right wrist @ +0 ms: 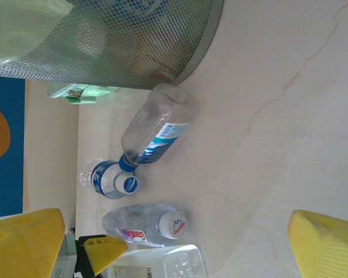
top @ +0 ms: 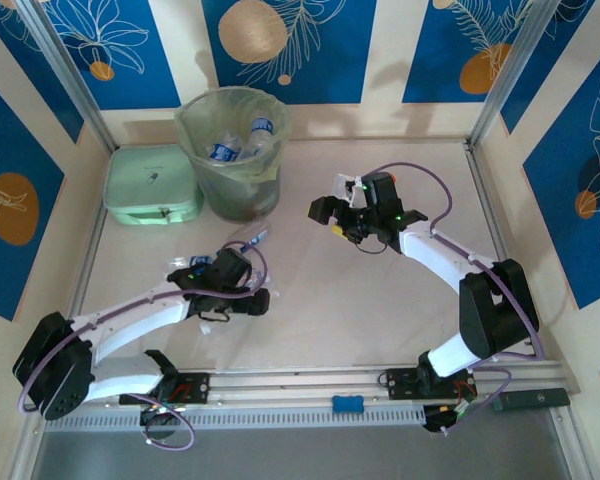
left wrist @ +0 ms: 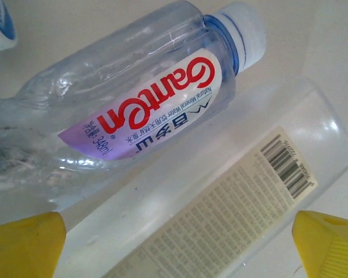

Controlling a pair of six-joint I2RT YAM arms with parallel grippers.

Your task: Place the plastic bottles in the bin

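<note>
Just in front of the bin, a Ganten bottle lies on its side just ahead of the left gripper's wide, empty jaws, alongside a clear labelled container. Nearer to the bin, the right gripper hangs released, holding nothing.

The crumpled bottle is clear, glossy plastic with a shiny printed label; the flat container at five o'clock of it is smooth clear plastic — its barcode sticker matt paper. The bin is fine grey metal mesh, lined with a thin translucent bag. The worktop is pale, matt, faintly veined.
</note>
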